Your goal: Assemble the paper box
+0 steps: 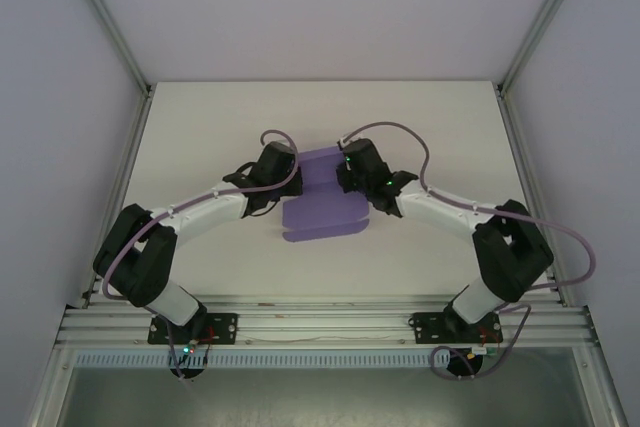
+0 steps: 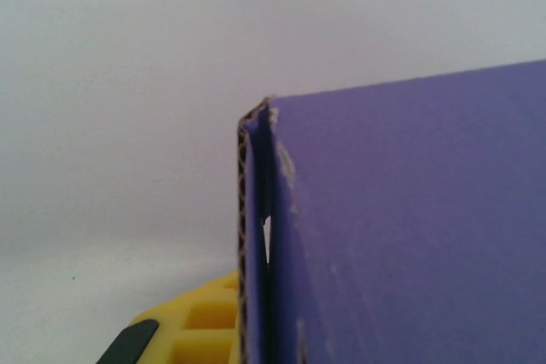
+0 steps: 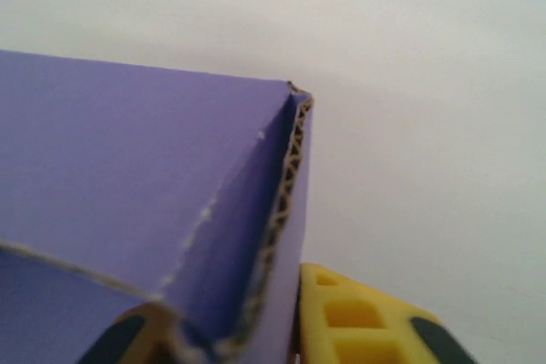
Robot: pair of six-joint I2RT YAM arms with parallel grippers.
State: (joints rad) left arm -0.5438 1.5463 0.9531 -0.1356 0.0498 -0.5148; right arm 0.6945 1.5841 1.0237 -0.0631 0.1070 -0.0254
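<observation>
The purple paper box lies partly folded in the middle of the white table, its front panel flat and its rear part raised between the two wrists. My left gripper holds its left side and my right gripper is closing on its right side. In the left wrist view a folded wall edge of the paper box stands upright against one yellow finger; the left gripper is shut on it and the other finger is hidden. In the right wrist view the corrugated wall of the paper box is between yellow fingers; the right gripper is closing on it.
The white table is bounded by white walls with metal frame posts at the left and right. An aluminium rail carrying the arm bases runs along the near edge.
</observation>
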